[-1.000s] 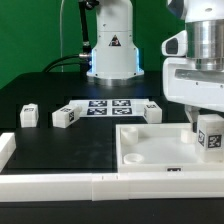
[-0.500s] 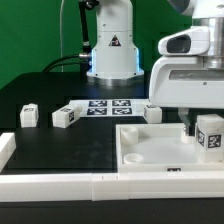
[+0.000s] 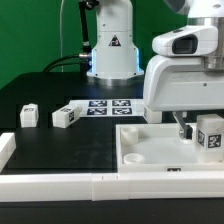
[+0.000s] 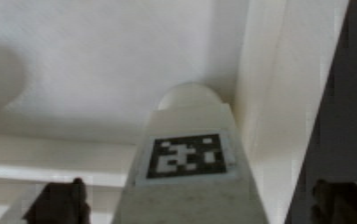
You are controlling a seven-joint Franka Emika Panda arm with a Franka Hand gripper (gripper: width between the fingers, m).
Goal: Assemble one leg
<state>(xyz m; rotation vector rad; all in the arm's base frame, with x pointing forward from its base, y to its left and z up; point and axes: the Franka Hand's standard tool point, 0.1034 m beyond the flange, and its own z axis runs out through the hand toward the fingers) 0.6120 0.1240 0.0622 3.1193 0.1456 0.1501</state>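
Exterior view: low, near tabletop (image 3: 40,145) height, facing the robot base (image 3: 112,45) at upper centre; moderate distance.

Wrist view: very close, looking along the claw (image 4: 193,203) at a tagged leg (image 4: 196,150) filling the lower centre.

Shared: the leg (image 3: 209,132) and white panel (image 3: 150,150) at the exterior view's right.

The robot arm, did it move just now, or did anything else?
The arm turned its gripper in place over the white panel, and now hides the leg behind it. The leg by the gripper stayed, as did the two legs on the table.
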